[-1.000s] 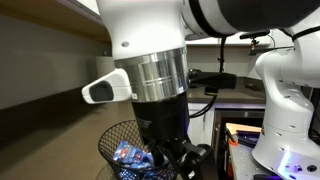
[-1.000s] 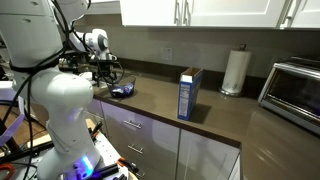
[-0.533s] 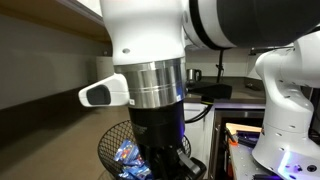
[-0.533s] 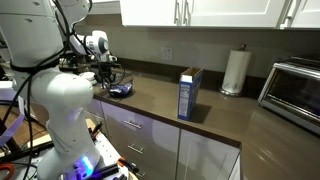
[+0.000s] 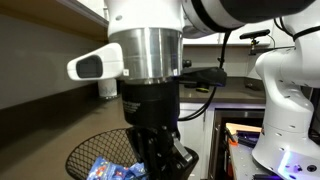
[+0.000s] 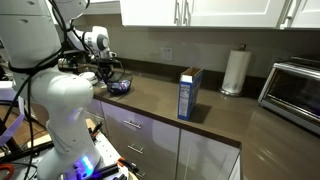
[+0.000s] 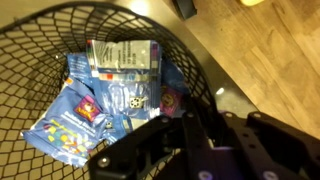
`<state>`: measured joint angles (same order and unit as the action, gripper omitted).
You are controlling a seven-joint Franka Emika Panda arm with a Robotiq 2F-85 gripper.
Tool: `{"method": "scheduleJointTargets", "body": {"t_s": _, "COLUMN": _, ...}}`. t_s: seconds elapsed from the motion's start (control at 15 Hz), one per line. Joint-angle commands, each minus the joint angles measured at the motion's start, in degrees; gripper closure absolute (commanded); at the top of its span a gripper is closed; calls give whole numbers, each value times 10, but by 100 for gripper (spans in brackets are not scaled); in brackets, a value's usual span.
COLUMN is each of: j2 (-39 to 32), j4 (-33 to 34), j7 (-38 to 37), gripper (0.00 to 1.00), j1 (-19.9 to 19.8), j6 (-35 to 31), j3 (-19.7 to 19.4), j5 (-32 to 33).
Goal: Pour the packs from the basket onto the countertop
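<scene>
Gripper: the gripper (image 7: 203, 128) comes in at the bottom of the wrist view, its dark fingers (image 7: 140, 150) set on either side of the basket's rim. One is inside the mesh and one outside, and they are closed on the wire.
Basket: the basket (image 7: 40, 60) is round black wire mesh with a wider rim, held at the edge nearest the gripper. Most of its bowl spreads away from the fingers. In an exterior view it (image 5: 85, 155) sits low beside the wrist, mouth up.
Packs: the packs (image 7: 110, 95) lie inside the basket on its bottom, just beyond the inner finger. They are flat and overlap each other.
Look of the packs: shiny blue foil that catches the light. One has a pale grey-white panel with small print, others have coloured spots and a round emblem. Their edges are crinkled. How many there are cannot be told exactly.
Countertop: the countertop (image 7: 270, 60) is smooth and brown, and shows past the rim on the gripper's outer side. In an exterior view it (image 6: 150, 102) runs long and dark away from the gripper.
Farther along: an upright blue box (image 6: 189, 93) stands well apart from the gripper on the counter. Beyond it are a paper towel roll (image 6: 235, 72) and a steel appliance (image 6: 295, 92).
Contact: whether the basket's base touches the counter cannot be told.
</scene>
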<state>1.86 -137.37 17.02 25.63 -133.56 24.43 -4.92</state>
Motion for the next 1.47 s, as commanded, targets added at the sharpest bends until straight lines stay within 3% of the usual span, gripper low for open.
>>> {"method": "scheduleJointTargets", "body": {"t_s": 0.0, "j2": 40, "j4": -19, "j7": 128, "gripper": 97, "j1": -6, "j6": -46, "j3": -19, "j5": -99}}
{"method": "scheduleJointTargets", "body": {"t_s": 0.4, "j2": 43, "j4": 6, "j7": 380, "gripper": 97, "j1": -14, "j6": -53, "j3": -84, "j5": -325}}
{"method": "scheduleJointTargets", "body": {"t_s": 0.87, "j2": 69, "j4": -21, "j7": 674, "gripper": 97, "j1": -39, "j6": -36, "j3": -117, "j5": -585}}
{"method": "scheduleJointTargets", "body": {"t_s": 1.4, "j2": 69, "j4": -46, "j7": 761, "gripper": 97, "j1": -71, "j6": -33, "j3": -115, "j5": -670}}
